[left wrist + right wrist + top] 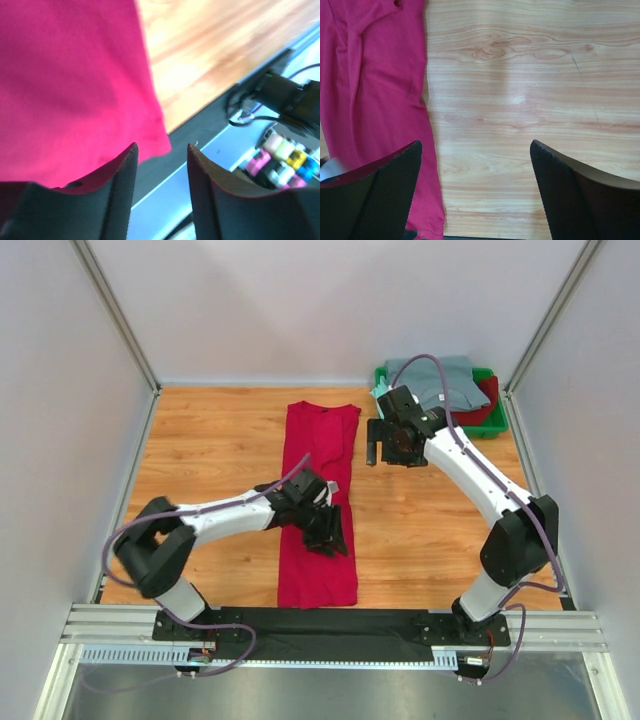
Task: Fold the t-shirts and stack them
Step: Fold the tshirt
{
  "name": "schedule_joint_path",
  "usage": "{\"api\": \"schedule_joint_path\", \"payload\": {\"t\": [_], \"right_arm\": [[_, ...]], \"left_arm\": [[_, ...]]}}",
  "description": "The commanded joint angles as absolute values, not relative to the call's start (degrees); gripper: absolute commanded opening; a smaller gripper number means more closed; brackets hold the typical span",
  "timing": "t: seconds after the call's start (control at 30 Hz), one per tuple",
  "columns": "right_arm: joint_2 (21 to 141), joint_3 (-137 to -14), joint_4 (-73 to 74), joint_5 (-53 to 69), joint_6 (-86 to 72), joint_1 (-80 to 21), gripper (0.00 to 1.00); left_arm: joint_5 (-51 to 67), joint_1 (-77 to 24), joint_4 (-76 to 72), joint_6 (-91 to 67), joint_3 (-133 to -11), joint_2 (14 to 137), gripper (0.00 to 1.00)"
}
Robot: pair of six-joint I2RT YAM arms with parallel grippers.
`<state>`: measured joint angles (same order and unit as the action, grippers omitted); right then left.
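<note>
**Top external view.** A crimson t-shirt [315,450], folded lengthwise into a long strip, lies on the wooden table [210,460] and runs from the near edge towards the far wall. The left gripper [332,538] sits over the strip's right edge, in its near half. The right gripper [385,452] hangs over bare wood just right of the strip's far end. In the far right corner a green tray [500,426] holds a grey-blue tee [440,375], with a darker red tee [486,400] and a mint-green edge [381,390] showing beneath it.

**Left wrist view.** The left gripper [161,147] has its fingers apart with nothing between them. The crimson t-shirt [75,75] fills the left of the view, its corner just beyond the fingertips. Past it lie the table [210,55] and the dark base rail [200,135].

**Right wrist view.** The right gripper [476,145] is spread wide and empty above the table [520,75]. The crimson t-shirt [375,90], creased, lies along the left side, partly under the left finger.
</note>
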<state>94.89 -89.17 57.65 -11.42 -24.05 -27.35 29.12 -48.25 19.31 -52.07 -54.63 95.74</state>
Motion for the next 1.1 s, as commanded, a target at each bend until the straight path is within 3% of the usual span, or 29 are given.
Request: {"api": "schedule_joint_path", "payload": {"t": [0.0,0.2,0.43,0.5,0.67,0.9,1.07], "right_arm": [[96.14,-89.2,52.3,-9.94,-23.47,-28.3,0.88],[110.02,-100.17,50.45,-12.22,-24.25,-33.39,0.86],[130.58,-123.63,57.03,-12.48,-27.07,-36.56,0.93],[137.09,-131.37,59.05,-11.78,-27.33,-36.56,1.0],[143.95,-135.78,56.69,-10.72,-26.81,-37.26,1.0],[154.5,-147.09,56.08,-14.58,-23.56,-37.44,0.97],[157.59,-151.18,49.23,-12.59,-25.13,-34.64,0.9]], "left_arm": [[21.83,-48.08,25.56,-48.36,-55.11,82.56,0.52],[10.73,-43.43,41.63,-43.51,-54.5,63.13,0.56],[13.8,-29.81,47.72,-42.36,-48.7,50.29,0.57],[14.68,-27.52,48.25,-42.54,-47.2,48.96,0.58],[15.2,-26.11,47.99,-43.68,-44.39,46.85,0.58],[16.61,-23.47,46.76,-44.65,-40.78,45.88,0.58],[19.24,-22.24,42.99,-45.96,-37.89,49.03,0.58]]}}
